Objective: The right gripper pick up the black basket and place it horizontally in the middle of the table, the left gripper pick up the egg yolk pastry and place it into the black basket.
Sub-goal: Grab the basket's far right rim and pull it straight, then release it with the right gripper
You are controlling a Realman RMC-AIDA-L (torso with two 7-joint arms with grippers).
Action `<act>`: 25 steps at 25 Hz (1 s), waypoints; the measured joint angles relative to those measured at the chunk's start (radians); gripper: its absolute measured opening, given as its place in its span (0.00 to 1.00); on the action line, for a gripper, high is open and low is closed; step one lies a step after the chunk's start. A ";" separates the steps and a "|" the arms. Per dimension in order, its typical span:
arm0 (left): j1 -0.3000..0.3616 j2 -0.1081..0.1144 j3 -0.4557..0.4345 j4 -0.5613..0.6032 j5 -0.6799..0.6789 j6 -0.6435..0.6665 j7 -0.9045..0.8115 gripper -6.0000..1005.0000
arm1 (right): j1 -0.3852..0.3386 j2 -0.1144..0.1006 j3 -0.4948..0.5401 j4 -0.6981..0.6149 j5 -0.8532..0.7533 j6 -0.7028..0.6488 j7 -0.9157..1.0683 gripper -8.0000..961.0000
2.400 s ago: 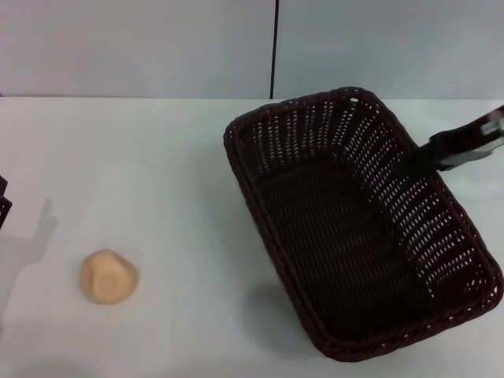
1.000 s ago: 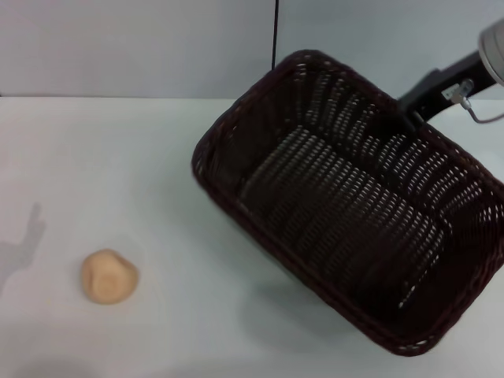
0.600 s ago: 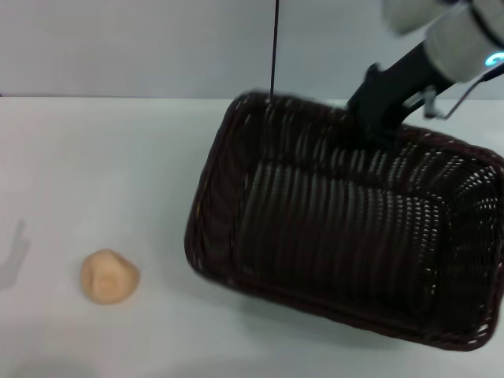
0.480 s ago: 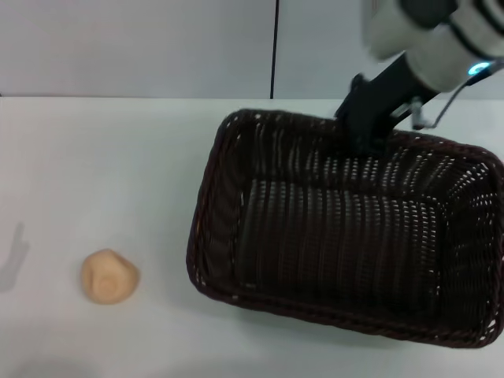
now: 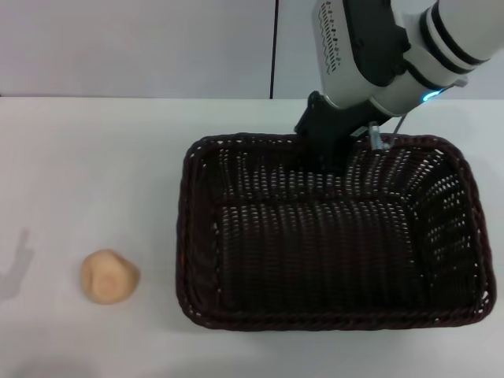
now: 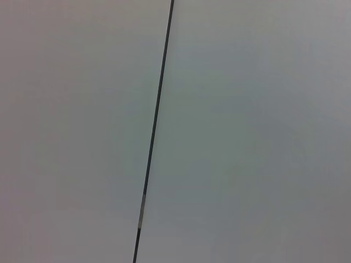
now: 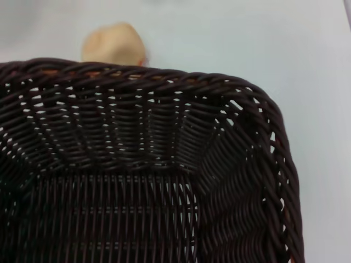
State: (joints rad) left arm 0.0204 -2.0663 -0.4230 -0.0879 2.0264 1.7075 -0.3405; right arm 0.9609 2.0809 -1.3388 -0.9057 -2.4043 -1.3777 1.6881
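Note:
The black basket (image 5: pixel 315 260) lies level and horizontal on the white table (image 5: pixel 102 173), from the middle to the right. My right gripper (image 5: pixel 325 155) is at the middle of the basket's far long rim, fingers down over the wall, shut on it. The egg yolk pastry (image 5: pixel 109 276) sits alone at the front left, well apart from the basket. The right wrist view shows the basket's inside and braided rim (image 7: pixel 164 76), with the pastry (image 7: pixel 114 45) beyond the rim. My left gripper is out of view; only its shadow (image 5: pixel 16 268) falls at the table's left edge.
A grey wall with a black vertical seam (image 5: pixel 273 47) stands behind the table; the left wrist view shows only this wall and seam (image 6: pixel 156 120). Bare tabletop lies between the pastry and the basket.
My right gripper has swung the basket from a diagonal to horizontal and brought it left. The pastry has not moved.

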 joint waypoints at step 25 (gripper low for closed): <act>-0.039 0.007 0.048 0.115 0.001 0.000 -0.253 0.81 | -0.163 -0.003 0.016 -0.138 0.157 0.026 0.009 0.52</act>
State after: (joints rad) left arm -0.0186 -2.0589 -0.3747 0.0271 2.0278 1.7080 -0.5936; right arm 0.7976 2.0776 -1.3232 -1.0434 -2.2475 -1.3513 1.6974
